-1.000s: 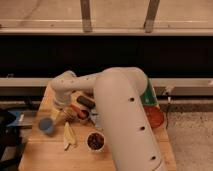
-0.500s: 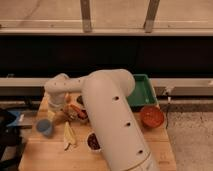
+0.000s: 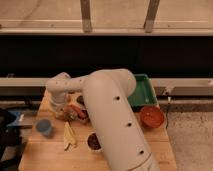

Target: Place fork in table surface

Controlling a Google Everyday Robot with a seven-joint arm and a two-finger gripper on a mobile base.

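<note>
Reaching down over the left part of the table [image 3: 47, 157], the gripper [image 3: 62, 113] hangs low among a bunch of things. It is about a third open and closing, but I cannot tell if it holds anything. I cannot see the fork. It is small and thin, and the big white arm [image 3: 112, 115] may hide it.

Just beside the gripper is a red thing [image 3: 80, 113]. A blue cup [image 3: 44, 127] and a banana [image 3: 69, 136] sit near it, on the left. A small dark bowl [image 3: 93, 142] is by the arm. A green tray [image 3: 146, 90] and a red bowl [image 3: 151, 116] are far off on the right.

To do this step well, I think the arm should go slow. It should keep the fork flat and low, and set it on bare wood, not on the banana or in the cup.
</note>
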